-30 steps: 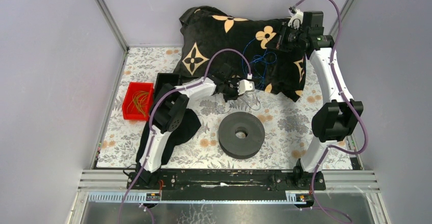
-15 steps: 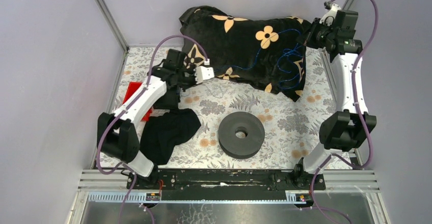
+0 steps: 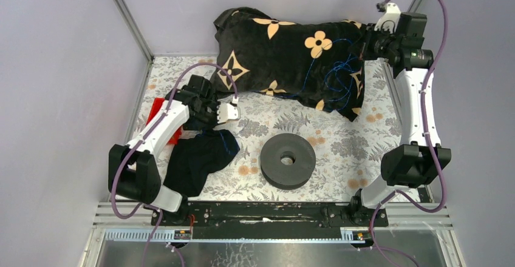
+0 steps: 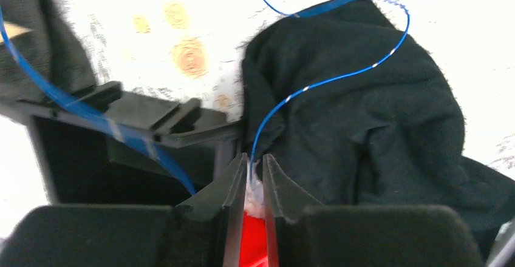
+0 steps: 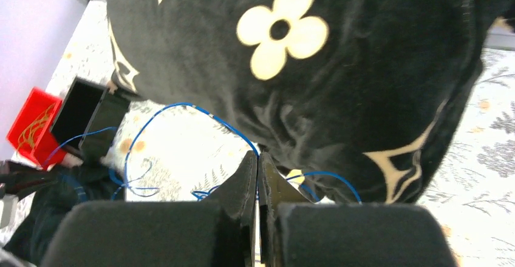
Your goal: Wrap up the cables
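The cables (image 3: 331, 76) are thin blue wires, tangled over the right part of the black cushion (image 3: 285, 48). My right gripper (image 3: 363, 43) is high at the back right, shut on a strand of cable (image 5: 176, 105) that arcs to its tips (image 5: 258, 156). My left gripper (image 3: 234, 110) hovers over a crumpled black cloth (image 3: 197, 161) at the left. Its jaws stand a narrow gap apart, open, and a blue cable (image 4: 340, 77) runs across the cloth (image 4: 376, 133) into that gap (image 4: 255, 158). The black disc spool (image 3: 288, 159) lies flat mid-table, touched by neither gripper.
A red bin (image 5: 30, 127) with orange-yellow strands sits at the left, partly under my left arm. Beside it is an open black box (image 5: 85, 112). A floral mat (image 3: 340, 145) covers the table, and metal frame posts stand at the back corners.
My left arm swung from the centre to the left and up over the black cloth, and its jaws parted slightly. My right arm moved back and right, pulling cable across the cushion.
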Action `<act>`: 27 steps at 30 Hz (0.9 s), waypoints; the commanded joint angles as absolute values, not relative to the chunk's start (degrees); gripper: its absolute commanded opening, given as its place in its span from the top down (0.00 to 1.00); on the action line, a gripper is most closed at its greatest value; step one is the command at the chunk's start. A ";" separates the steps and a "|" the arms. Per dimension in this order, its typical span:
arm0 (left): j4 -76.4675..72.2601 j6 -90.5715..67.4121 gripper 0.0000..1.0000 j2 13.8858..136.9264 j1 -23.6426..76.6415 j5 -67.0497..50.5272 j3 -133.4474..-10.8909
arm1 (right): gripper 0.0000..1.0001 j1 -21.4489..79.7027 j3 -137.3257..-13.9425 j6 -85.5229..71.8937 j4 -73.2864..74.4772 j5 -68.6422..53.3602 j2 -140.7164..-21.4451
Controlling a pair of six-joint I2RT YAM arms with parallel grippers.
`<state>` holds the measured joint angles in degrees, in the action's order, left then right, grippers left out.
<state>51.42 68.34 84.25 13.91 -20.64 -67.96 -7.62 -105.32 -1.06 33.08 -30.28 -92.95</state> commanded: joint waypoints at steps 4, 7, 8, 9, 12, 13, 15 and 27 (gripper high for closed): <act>60.97 67.56 0.52 86.98 15.29 -32.34 -73.33 | 1.00 -0.02 -97.52 5.45 33.69 -36.11 -88.61; 63.17 66.45 0.36 86.61 15.29 -43.19 -78.32 | 1.00 2.79 -94.04 6.93 32.54 -37.22 -86.98; 63.19 65.62 0.31 86.46 15.34 -46.48 -79.98 | 1.00 3.70 -92.38 7.66 32.45 -37.93 -86.62; 62.76 64.24 0.27 86.30 15.36 -50.12 -82.32 | 1.00 4.56 -91.47 8.23 32.35 -38.49 -86.25; 54.12 47.45 0.17 86.40 15.76 -59.63 -86.24 | 1.00 7.07 -88.94 10.34 31.78 -40.13 -85.00; 47.05 37.49 0.16 86.14 16.31 -61.04 -86.53 | 1.00 7.83 -88.30 10.97 31.70 -40.47 -84.64; 33.12 20.98 0.16 85.56 18.21 -60.11 -85.96 | 1.00 9.64 -87.63 12.06 31.84 -41.44 -84.31; 10.92 -2.88 0.19 93.35 29.94 -50.37 -90.85 | 1.00 17.15 -87.40 16.83 32.45 -48.69 -83.42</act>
<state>19.09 6.46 89.43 28.82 -50.46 -87.94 15.07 -87.44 14.09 33.93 -43.83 -85.69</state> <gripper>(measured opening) 0.831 0.017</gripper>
